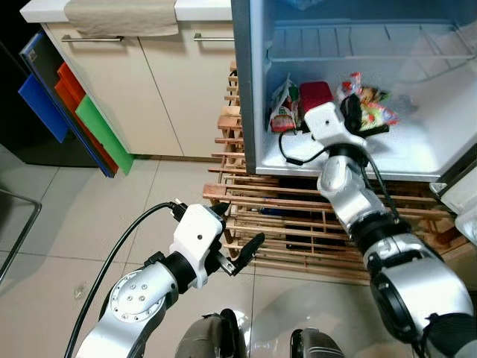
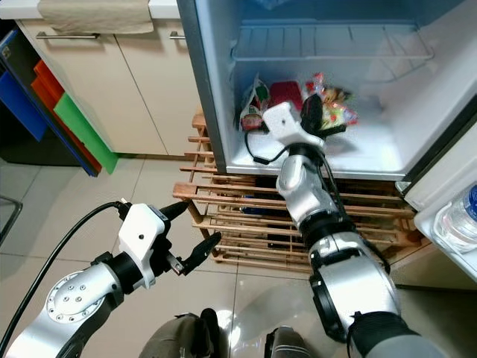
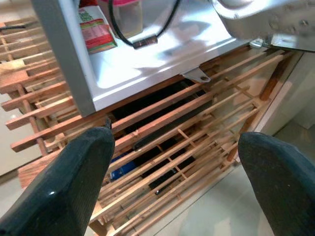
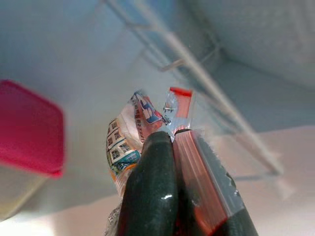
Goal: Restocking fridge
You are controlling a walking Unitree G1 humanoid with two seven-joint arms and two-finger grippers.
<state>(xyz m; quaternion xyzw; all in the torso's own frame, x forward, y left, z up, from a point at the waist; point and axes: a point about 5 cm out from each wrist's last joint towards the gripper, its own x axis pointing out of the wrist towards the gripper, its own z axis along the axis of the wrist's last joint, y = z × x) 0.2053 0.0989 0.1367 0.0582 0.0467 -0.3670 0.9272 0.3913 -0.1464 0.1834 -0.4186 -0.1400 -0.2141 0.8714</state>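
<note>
- Reaching deep into the open fridge [image 1: 257, 112], the right gripper [image 1: 350, 112] has its fingers clamped on a crinkly snack packet [image 4: 133, 135], held just above the fridge floor [image 1: 417, 149].
- Right beside it sit a red-lidded container [image 1: 315, 95] and another packet [image 1: 282, 112], pushed toward the left wall, so that corner's pretty crowded. The right half of the fridge floor is bare white, lots of room there.
- Above them a wire shelf [image 1: 358, 45] runs across the compartment.
- Left gripper [image 1: 235, 257] hangs low in front, fingers spread wide apart, holding nothing, over the tile floor [image 1: 67, 216].
- Fridge sits on a wooden slatted rack [image 1: 246, 224] whose slat ends stick out past the fridge's left edge; there's dark stuff inside the rack I can't make out.
- Off to the left: cream cabinets [image 1: 149, 89] with a towel [image 1: 123, 19] draped over the top edge, plus blue, orange and green boards [image 1: 82, 119] leaning against the cabinet side.
</note>
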